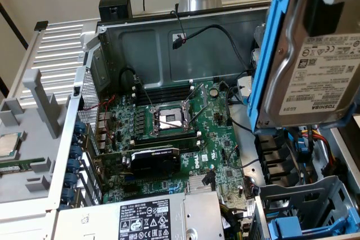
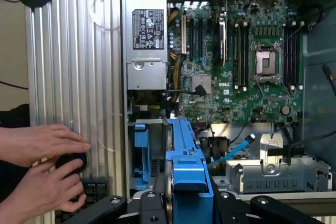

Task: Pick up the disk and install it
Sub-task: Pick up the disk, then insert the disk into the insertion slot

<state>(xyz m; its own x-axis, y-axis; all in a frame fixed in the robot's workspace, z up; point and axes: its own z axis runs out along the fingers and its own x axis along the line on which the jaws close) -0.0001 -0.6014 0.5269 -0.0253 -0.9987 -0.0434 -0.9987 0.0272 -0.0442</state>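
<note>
The disk (image 1: 315, 66) is a silver-grey hard drive with a white label, clipped in a blue plastic carrier (image 1: 264, 66). It hangs tilted in the air above the open computer case, at the exterior view's upper right. A dark finger (image 1: 322, 12) presses on its face. In the wrist view the disk (image 2: 169, 182) and its blue carrier (image 2: 189, 171) show edge-on, clamped between the black fingers of my gripper (image 2: 181, 203), which is shut on it. The drive cage (image 2: 283, 174) lies below, beside the motherboard.
The open case holds a green motherboard (image 1: 219, 139) with a bare processor socket (image 1: 169, 119), a black graphics card (image 1: 154, 161) and a grey power supply (image 1: 163, 217). Drive bays (image 1: 304, 206) sit at the exterior view's lower right. A person's hands (image 2: 42, 166) rest on the ribbed side panel (image 2: 79, 66).
</note>
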